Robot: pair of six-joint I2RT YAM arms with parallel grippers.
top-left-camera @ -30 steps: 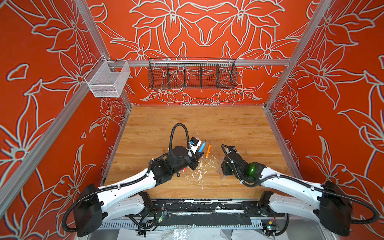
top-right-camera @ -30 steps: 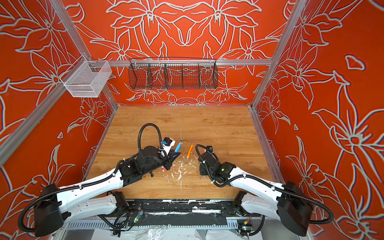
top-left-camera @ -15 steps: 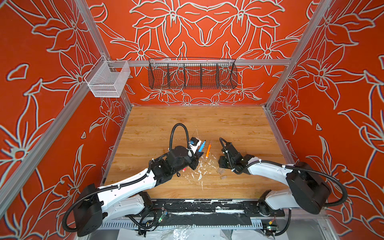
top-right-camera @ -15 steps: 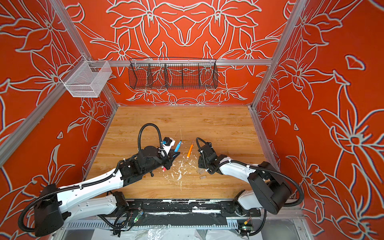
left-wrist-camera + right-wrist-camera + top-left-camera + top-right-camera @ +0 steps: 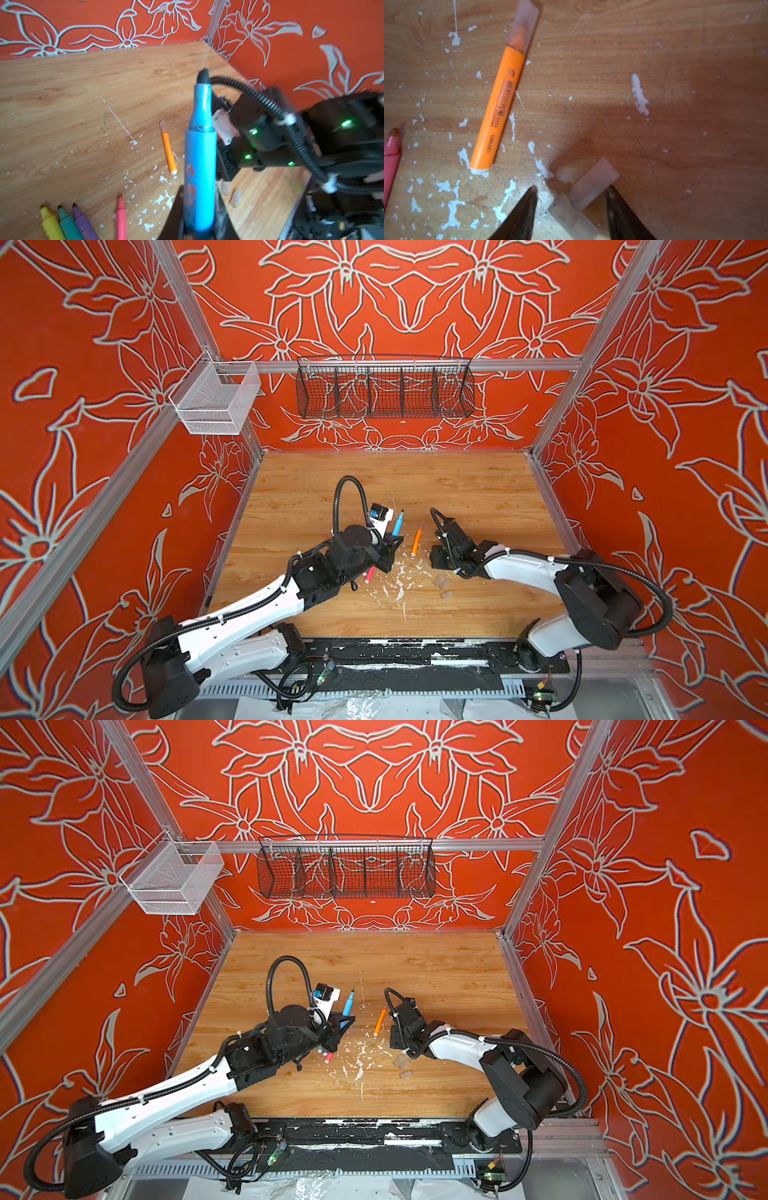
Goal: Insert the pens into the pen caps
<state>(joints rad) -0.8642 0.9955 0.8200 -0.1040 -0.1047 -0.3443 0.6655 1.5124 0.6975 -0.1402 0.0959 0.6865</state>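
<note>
pen caps [image 5: 593, 182] lie loose between parted right jaws, orange pen [image 5: 500, 108] nearby; left jaws clamp the blue pen [image 5: 200, 166].

Both top views: high over the near edge of the wooden desk [image 5: 457, 489], tilted down toward the back wall, nearly identical coverage. Left wrist: low, sighting along blue felt-tip pen [image 5: 199, 158]. Right wrist: close above desk, facing down. All four share slim orange capped marker pen [image 5: 500, 108].
</note>
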